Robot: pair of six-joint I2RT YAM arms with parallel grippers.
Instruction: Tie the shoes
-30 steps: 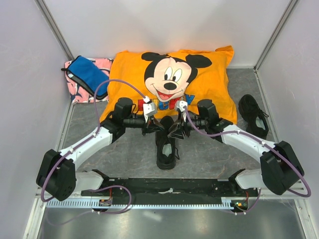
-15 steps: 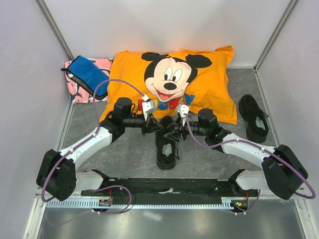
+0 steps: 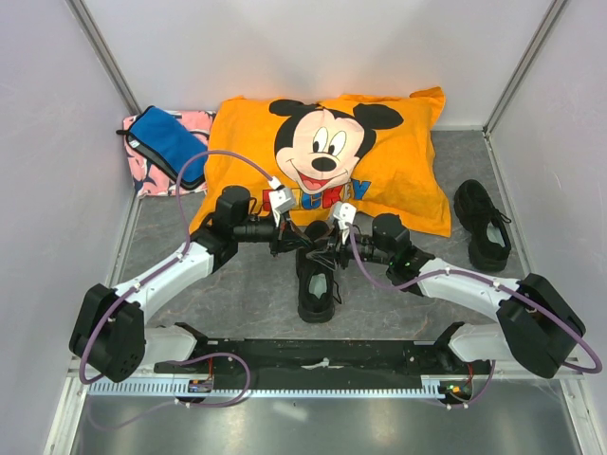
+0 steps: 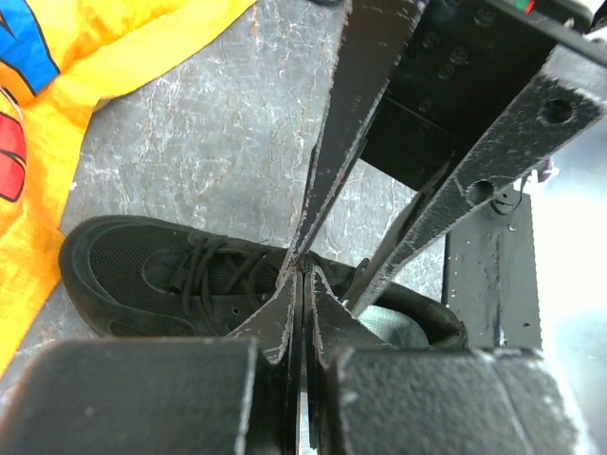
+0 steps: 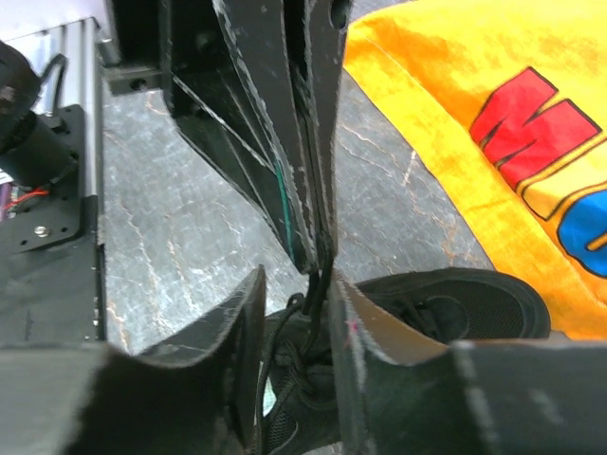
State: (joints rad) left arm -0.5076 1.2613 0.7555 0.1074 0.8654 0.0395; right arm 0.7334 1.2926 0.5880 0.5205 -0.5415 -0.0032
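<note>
Enclosure. A grey mottled table lies beneath the left gripper and right gripper. A plain pale back wall stands beyond them. The left wall and right wall flank them, joined by metal corner posts. Lighting is even.

One black shoe lies in the middle of the grey bench — toe at the orange cloth, heel toward the near edge, a thin lace lifted up. The other shoe lies far right — its grey inside shows.
</note>
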